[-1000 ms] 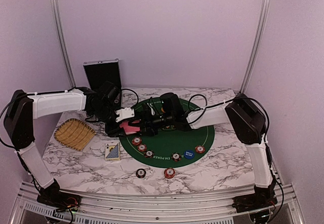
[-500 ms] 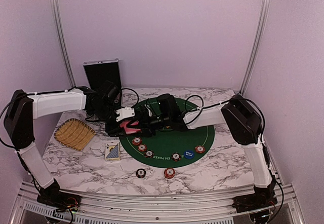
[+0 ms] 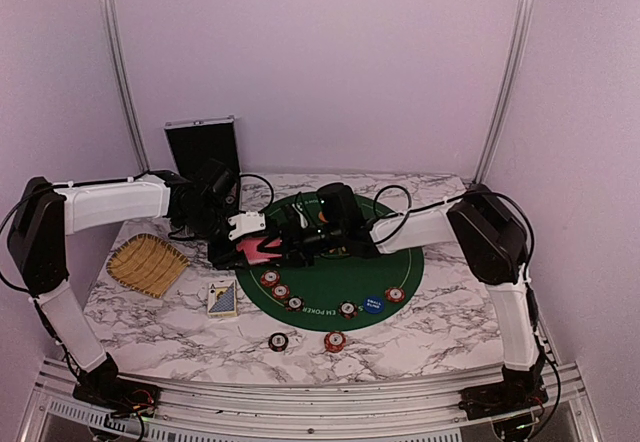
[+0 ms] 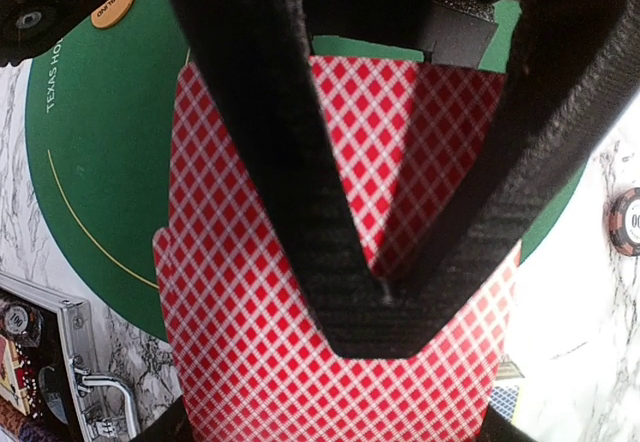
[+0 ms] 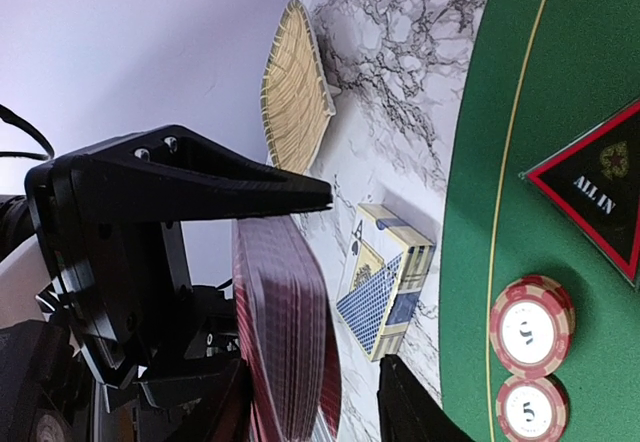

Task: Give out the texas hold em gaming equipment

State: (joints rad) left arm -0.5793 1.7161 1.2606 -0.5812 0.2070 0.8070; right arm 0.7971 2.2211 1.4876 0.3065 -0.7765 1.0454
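At the nine o'clock edge of the round green felt mat (image 3: 350, 270), the left tool (image 3: 250, 244) is clamped together on a thick deck of red diamond-backed playing cards (image 4: 250, 362), holding it over the mat's rim. Reaching in from three o'clock, the right tool (image 3: 292, 245) has its fingers apart on either side of the deck's free end; the right wrist view shows a gap between one finger and the cards, so it is not gripping them. Three red poker chips with white-striped edges (image 3: 281, 291) lie in a slanting row on the mat at seven o'clock, just beside a dark triangular marker reading "ALL IN" (image 5: 600, 192). A blue disc (image 3: 373, 304) sits at five o'clock between two more chips, and an orange disc (image 4: 112, 7) lies on the felt near the deck. Two further chips (image 3: 335, 341) rest on the white marble counter (image 3: 440, 332) beyond six o'clock. A blue-and-yellow card box (image 3: 222, 299) lies off the mat at eight o'clock, a yellow woven straw tray (image 3: 148, 264) farther out at nine, and a silver metal case (image 3: 203, 145) stands open at eleven.
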